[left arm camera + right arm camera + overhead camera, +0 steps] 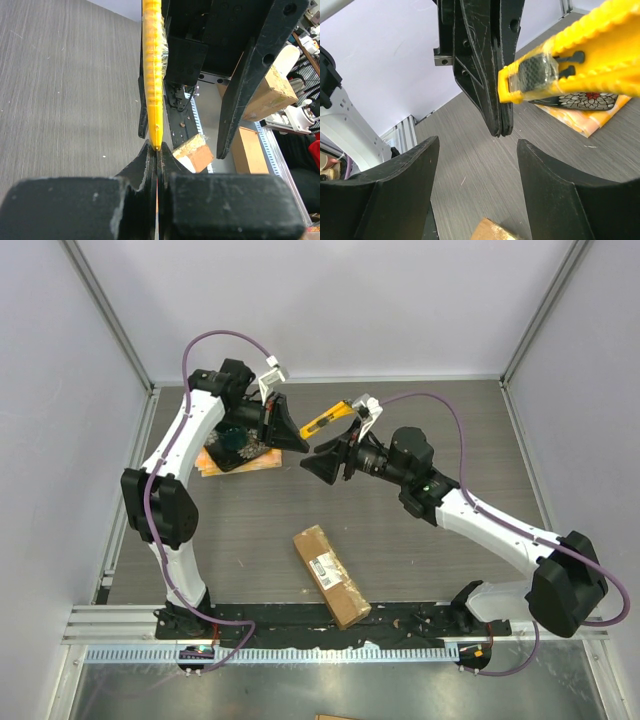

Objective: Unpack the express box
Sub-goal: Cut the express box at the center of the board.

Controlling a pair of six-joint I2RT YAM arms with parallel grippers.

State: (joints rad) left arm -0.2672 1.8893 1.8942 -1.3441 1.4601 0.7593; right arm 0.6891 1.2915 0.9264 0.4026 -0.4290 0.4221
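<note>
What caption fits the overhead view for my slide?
Left gripper holds a yellow utility knife beside the open right gripper; the cardboard box lies closed near the front edge.

**Two white-and-black arms with purple cables**

The left arm (185, 435) and the right arm (500, 530) share one build: smooth white link shells between bulky matte-black joint housings (160, 505). A purple cable (215, 337) loops free of the left arm's upper links, and a matching purple cable (455, 425) arcs over the right arm. The left gripper (156, 152) has flat black fingers (65, 210), dusty and scuffed pale at the edges. The right gripper (477, 150) has broad black tapering fingers (395, 195) with a faintly grainy surface.
</note>
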